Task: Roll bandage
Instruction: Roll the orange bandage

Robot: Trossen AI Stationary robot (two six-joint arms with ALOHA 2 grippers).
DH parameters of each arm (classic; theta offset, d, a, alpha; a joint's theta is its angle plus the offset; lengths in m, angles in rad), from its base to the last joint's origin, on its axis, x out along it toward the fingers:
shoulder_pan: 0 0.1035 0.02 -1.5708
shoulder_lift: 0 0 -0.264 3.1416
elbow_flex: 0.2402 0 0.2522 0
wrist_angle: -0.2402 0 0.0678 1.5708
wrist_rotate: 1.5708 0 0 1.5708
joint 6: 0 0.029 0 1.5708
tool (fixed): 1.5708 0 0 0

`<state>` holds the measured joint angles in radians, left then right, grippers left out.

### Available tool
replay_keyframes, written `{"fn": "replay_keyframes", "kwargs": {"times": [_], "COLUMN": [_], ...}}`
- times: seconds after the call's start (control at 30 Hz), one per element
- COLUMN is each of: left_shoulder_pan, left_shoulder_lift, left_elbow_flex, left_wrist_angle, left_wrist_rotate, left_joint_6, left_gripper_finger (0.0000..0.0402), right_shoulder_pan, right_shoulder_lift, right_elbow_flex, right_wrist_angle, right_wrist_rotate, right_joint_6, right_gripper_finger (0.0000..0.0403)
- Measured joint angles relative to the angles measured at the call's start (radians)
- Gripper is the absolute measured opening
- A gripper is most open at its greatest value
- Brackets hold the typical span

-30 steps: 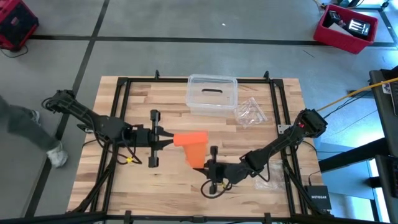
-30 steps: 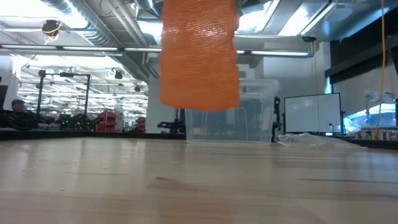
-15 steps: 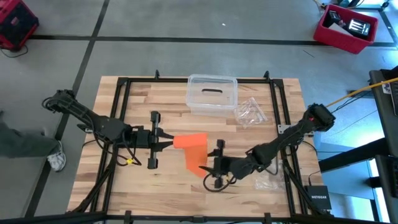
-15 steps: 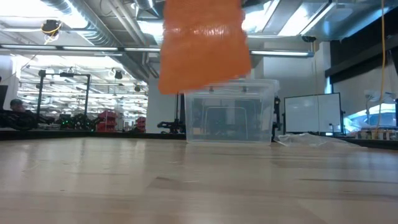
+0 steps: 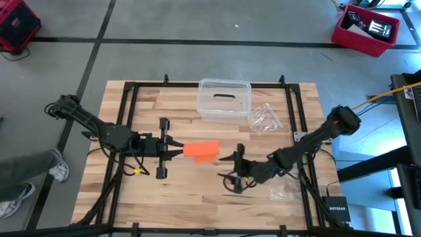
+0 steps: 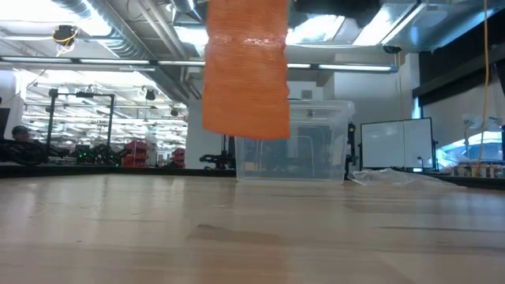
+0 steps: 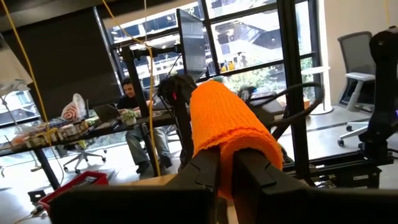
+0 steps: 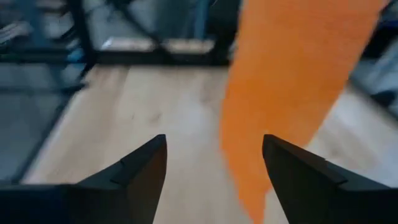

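I had the left gripper (image 5: 176, 149) clamped on one end of the bandage (image 5: 201, 150), holding it above the table (image 5: 131, 191) near the middle. In the left wrist view the orange fabric (image 7: 227, 134) draped over the closed fingers (image 7: 205, 174). From the low view the bandage (image 6: 245, 67) hung well clear of the wood, in front of the box (image 6: 304, 142). The right gripper (image 5: 229, 168) sat just beside the bandage, its jaws spread wide and empty; the right wrist view showed the strip (image 8: 292, 87) ahead of the parted fingers (image 8: 140, 168), apparently not touching them, though that picture was blurred. A plastic bag (image 5: 265, 118) lay beside the box (image 5: 224, 100).
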<state>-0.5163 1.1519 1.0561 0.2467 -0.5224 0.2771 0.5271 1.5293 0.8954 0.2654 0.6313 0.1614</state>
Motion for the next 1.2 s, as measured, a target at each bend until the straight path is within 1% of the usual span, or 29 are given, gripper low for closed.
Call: {"fn": "replay_keyframes", "kwargs": {"times": [0.1,0.2,0.37,0.4,0.47,0.57,0.67,0.77,0.83,0.9,1.0,1.13,1.17,1.2], "left_shoulder_pan": [-0.001,0.000,0.003,0.006,0.009,0.009,0.008,0.008,0.008,0.008,0.008,0.009,0.009,0.009], "left_shoulder_lift": [0.000,0.000,0.000,0.000,0.000,0.000,0.000,0.001,0.001,0.001,0.000,0.000,0.000,0.000], "left_elbow_flex": [0.000,0.000,0.000,0.000,0.000,0.000,0.000,0.000,0.000,0.000,0.000,0.000,0.000,0.000], "left_wrist_angle": [0.005,0.005,0.004,0.000,-0.004,0.009,0.022,0.025,0.024,0.025,0.039,0.039,0.039,0.043], "left_wrist_rotate": [0.000,0.000,0.000,0.000,0.000,-0.001,-0.001,0.001,0.001,0.001,0.002,0.002,0.002,0.002], "left_joint_6": [0.004,0.001,0.014,0.015,0.014,0.019,0.019,0.019,0.019,0.019,0.026,0.031,0.045,0.053], "left_gripper_finger": [0.0015,0.0015,0.0015,0.0015,0.0015,0.0015,0.0015,0.0015,0.0015,0.0015,0.0015,0.0015,0.0015,0.0015], "right_shoulder_pan": [-0.038,-0.072,-0.067,-0.070,-0.095,-0.146,-0.183,-0.190,-0.188,-0.186,-0.188,-0.185,-0.177,-0.168], "right_shoulder_lift": [0.050,0.061,0.013,0.010,0.016,0.071,0.116,0.160,0.178,0.178,0.176,0.177,0.176,0.177], "right_elbow_flex": [-0.039,-0.044,-0.043,-0.043,-0.042,-0.041,-0.041,-0.035,-0.026,-0.019,-0.014,-0.015,-0.014,-0.014], "right_wrist_angle": [0.123,0.113,0.083,0.104,0.178,0.338,0.450,0.529,0.535,0.535,0.530,0.513,0.514,0.512], "right_wrist_rotate": [0.091,0.083,0.062,0.043,-0.029,-0.171,-0.301,-0.331,-0.328,-0.316,-0.311,-0.311,-0.309,-0.304], "right_joint_6": [-0.106,-0.121,-0.120,-0.119,-0.134,-0.136,-0.116,-0.126,-0.160,-0.182,-0.198,-0.244,-0.251,-0.262], "right_gripper_finger": [0.0266,0.0266,0.0266,0.0266,0.0266,0.0266,0.0265,0.0251,0.0231,0.0200,0.0138,0.0033,0.0017,0.0012]}}
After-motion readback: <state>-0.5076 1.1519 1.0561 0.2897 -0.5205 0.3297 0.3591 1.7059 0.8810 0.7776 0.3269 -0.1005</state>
